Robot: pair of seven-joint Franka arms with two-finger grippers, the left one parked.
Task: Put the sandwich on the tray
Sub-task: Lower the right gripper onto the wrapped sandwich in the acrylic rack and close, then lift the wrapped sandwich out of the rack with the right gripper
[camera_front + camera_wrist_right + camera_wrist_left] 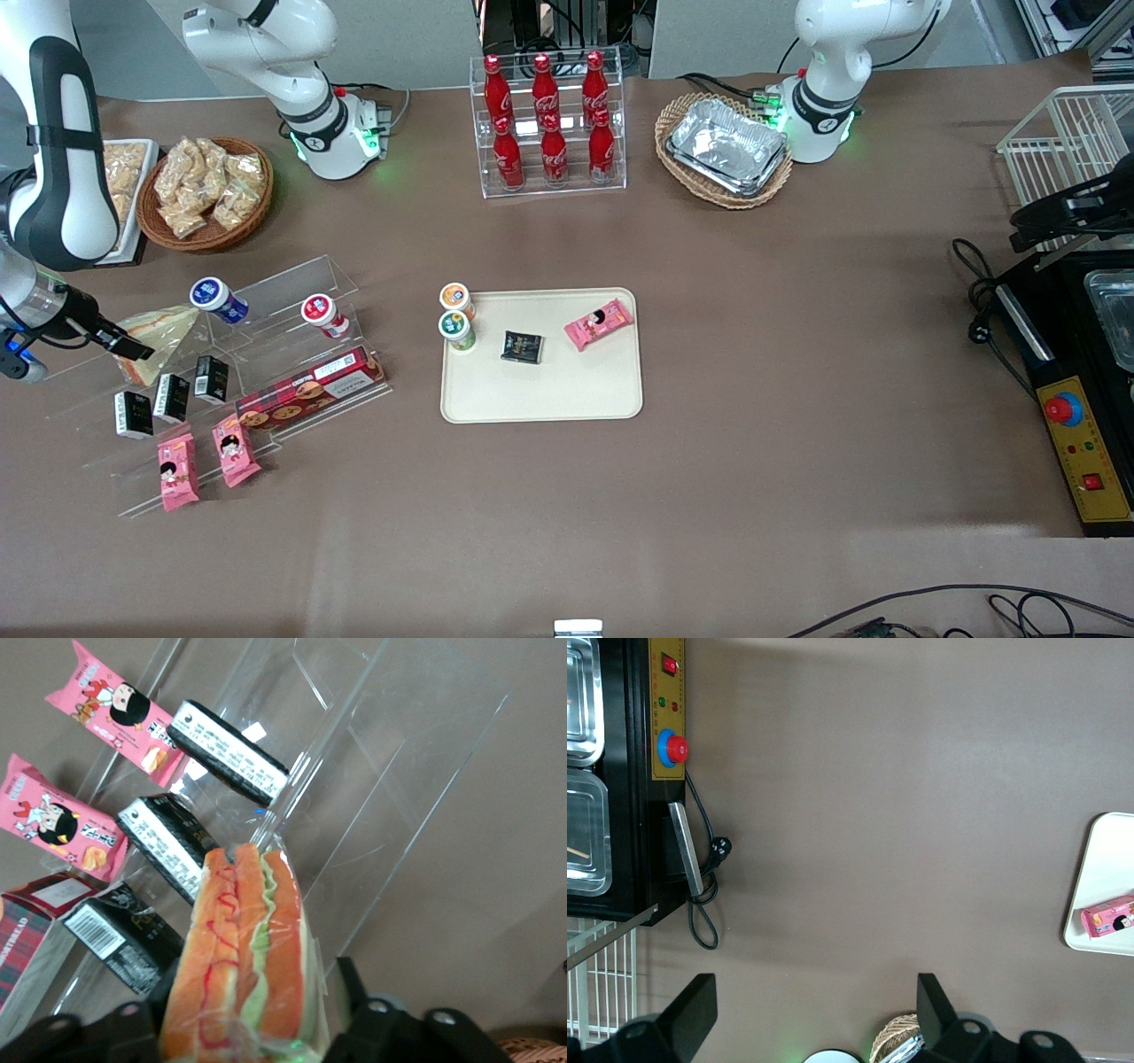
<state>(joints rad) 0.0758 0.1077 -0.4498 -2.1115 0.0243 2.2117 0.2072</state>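
Note:
The sandwich (166,337), a triangular wedge in clear wrap, lies on the upper step of a clear acrylic shelf (266,306) toward the working arm's end of the table. In the right wrist view the sandwich (244,939) shows orange bread and green-pink filling between my fingers. My right gripper (124,346) is closed on the sandwich's end, one finger (353,1005) on each side. The cream tray (540,403) lies mid-table, well apart from the sandwich, and its edge shows in the left wrist view (1099,868).
On the tray are two small cups (456,315), a black packet (522,346) and a pink snack packet (599,323). The shelf also holds black packets (171,396), pink snack packets (177,470), a red biscuit box (310,390) and two cups (217,299). A snack basket (205,190) stands farther back.

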